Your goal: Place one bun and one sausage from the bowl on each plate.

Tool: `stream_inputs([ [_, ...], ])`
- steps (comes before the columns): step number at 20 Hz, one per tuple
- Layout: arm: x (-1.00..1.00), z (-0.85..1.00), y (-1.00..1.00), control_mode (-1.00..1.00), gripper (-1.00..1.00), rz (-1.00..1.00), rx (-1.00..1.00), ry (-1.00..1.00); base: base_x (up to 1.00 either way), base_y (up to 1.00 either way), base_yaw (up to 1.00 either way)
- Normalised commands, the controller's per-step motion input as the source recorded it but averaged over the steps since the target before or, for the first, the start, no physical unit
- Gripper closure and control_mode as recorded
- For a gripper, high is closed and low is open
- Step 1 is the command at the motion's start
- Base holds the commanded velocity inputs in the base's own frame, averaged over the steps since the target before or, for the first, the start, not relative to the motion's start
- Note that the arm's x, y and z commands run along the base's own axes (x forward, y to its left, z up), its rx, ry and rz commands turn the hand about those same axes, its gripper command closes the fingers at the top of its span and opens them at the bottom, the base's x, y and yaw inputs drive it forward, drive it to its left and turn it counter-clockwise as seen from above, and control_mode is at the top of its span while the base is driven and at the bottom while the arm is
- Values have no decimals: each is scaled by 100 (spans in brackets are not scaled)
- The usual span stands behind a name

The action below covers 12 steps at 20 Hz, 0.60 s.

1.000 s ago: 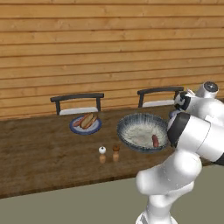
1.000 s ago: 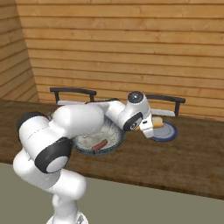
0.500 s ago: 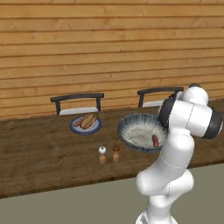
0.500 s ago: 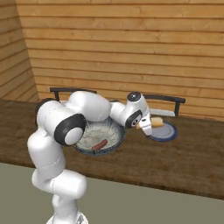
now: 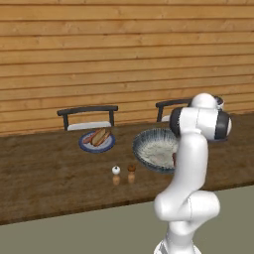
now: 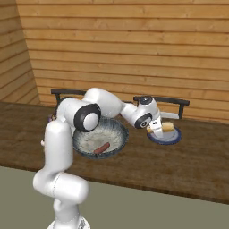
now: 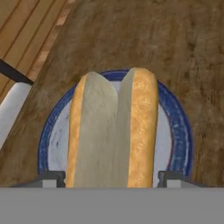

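My gripper (image 6: 156, 129) hangs low over the right plate (image 6: 173, 139), shut on a split bun (image 6: 167, 127). In the hand view the bun (image 7: 113, 131) lies lengthwise between my fingertips (image 7: 54, 178), which touch its sides, and the plate's blue rim (image 7: 179, 131) curves around it. The wide striped bowl (image 6: 85, 145) sits left of that plate and holds one sausage (image 6: 102, 147). The left plate (image 5: 85, 147) carries a bun and a sausage (image 5: 98, 136). In the left base view my arm covers the bowl's (image 5: 149, 149) right side.
Two small shakers (image 5: 115, 173) (image 5: 131, 172) stand in front of the bowl near the table's front edge. Two dark chairs (image 5: 87, 110) (image 6: 179, 102) stand behind the wooden table, against a plank wall.
The arm's elbow has swung upright and closer to the base. The gripper, with the bun in it, has moved slightly right and down over the right plate.
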Motion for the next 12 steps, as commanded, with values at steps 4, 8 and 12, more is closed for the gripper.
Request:
stream_inputs([
  [4,18,10,-13,-100,-100,0,11,-2,0,0,0],
  [8,6,59,15,-100,-100,-5,10,-1,0,0,0],
  [12,-61,100,0,-100,-100,0,4,0,0,0,0],
])
